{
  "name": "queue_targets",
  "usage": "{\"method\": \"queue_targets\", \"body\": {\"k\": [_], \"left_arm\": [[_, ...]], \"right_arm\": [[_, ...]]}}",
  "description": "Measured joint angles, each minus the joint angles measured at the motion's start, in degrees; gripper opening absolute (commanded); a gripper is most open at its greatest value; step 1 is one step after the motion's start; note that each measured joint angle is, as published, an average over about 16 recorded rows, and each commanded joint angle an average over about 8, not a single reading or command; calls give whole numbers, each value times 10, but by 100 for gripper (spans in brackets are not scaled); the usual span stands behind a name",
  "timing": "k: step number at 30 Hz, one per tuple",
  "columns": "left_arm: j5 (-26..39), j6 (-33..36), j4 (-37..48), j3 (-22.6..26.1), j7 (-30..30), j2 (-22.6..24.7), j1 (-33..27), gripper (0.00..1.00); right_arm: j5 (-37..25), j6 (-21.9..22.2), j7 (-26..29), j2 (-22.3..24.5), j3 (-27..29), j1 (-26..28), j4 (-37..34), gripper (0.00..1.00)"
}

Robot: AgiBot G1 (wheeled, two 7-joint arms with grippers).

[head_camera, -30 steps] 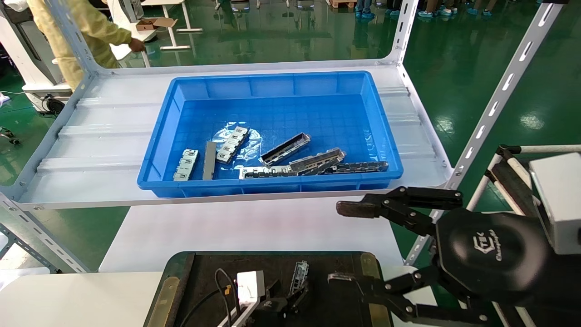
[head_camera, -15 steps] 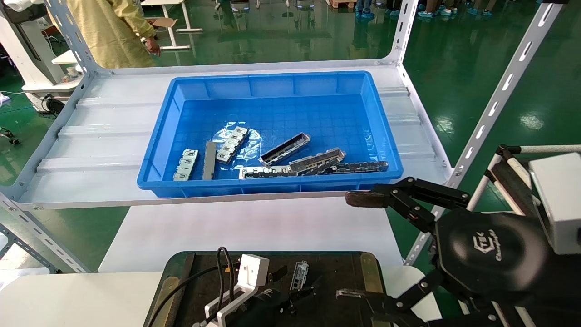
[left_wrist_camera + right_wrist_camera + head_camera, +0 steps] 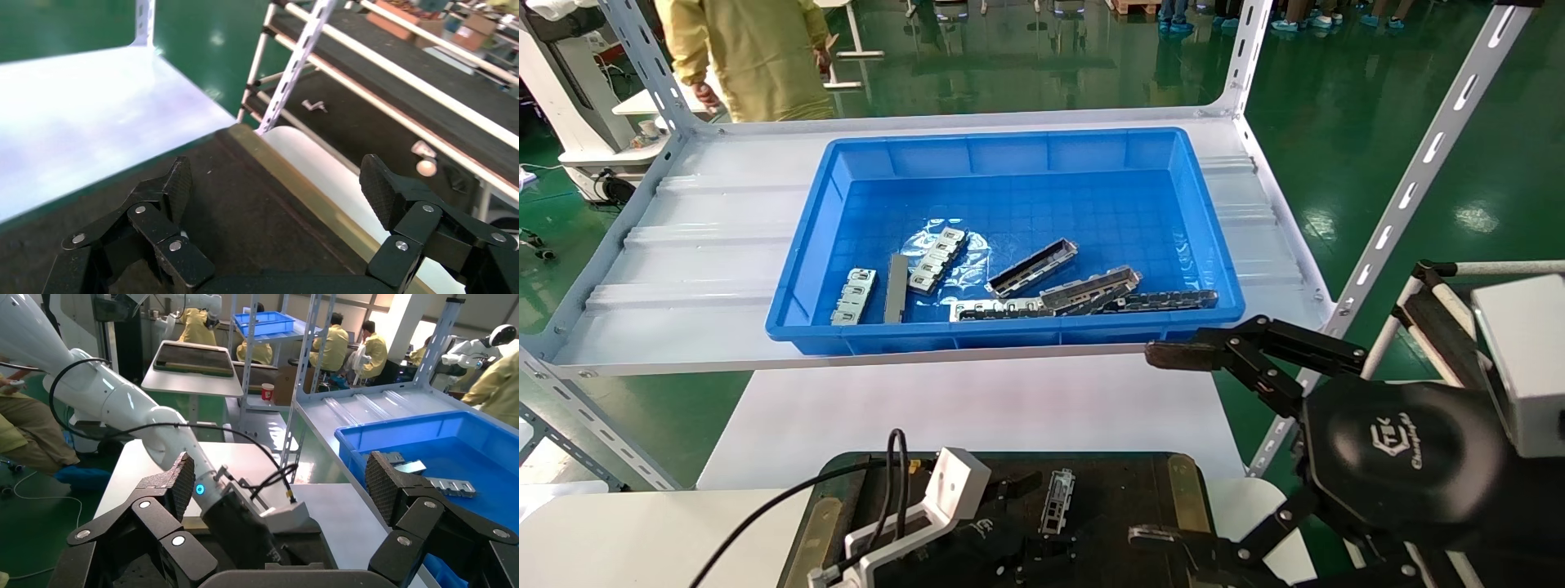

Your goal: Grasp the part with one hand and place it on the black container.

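A silvery-grey metal part [image 3: 1057,500] lies on the black container [image 3: 1120,490] at the near edge of the head view. My left gripper [image 3: 1030,523] hovers well above the container near that part, jaws open and empty; the left wrist view shows container surface [image 3: 257,208], its brass-coloured edge, white table and a rack between its open fingers [image 3: 278,184]. More channel-bar parts [image 3: 1032,267] lie in the blue bin [image 3: 1009,155] on the shelf. My right gripper [image 3: 1164,447] is open and empty at the right, between shelf edge and container; its wrist view [image 3: 281,478] looks across at the left arm.
Short silver tab clips [image 3: 854,296] and a black chain-like strip [image 3: 1169,300] also lie in the bin. Slotted white shelf posts [image 3: 1414,175] stand close to my right arm. A white tabletop [image 3: 968,404] lies below the shelf. A person in yellow [image 3: 756,49] stands behind.
My left gripper has opened and drawn back and up from the part, which stays on the black container. The right gripper has shifted slightly right. The person behind moved right.
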Motion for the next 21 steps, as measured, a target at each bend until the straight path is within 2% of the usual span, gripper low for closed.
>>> {"method": "queue_targets", "body": {"k": [13, 21], "left_arm": [[-52, 156, -8, -65, 78, -58, 1, 100], [-72, 200, -10, -82, 97, -78, 2, 100]], "right_arm": [[0, 0, 0, 0, 0, 0, 0, 100], [0, 0, 0, 0, -1, 0, 0, 100]]}}
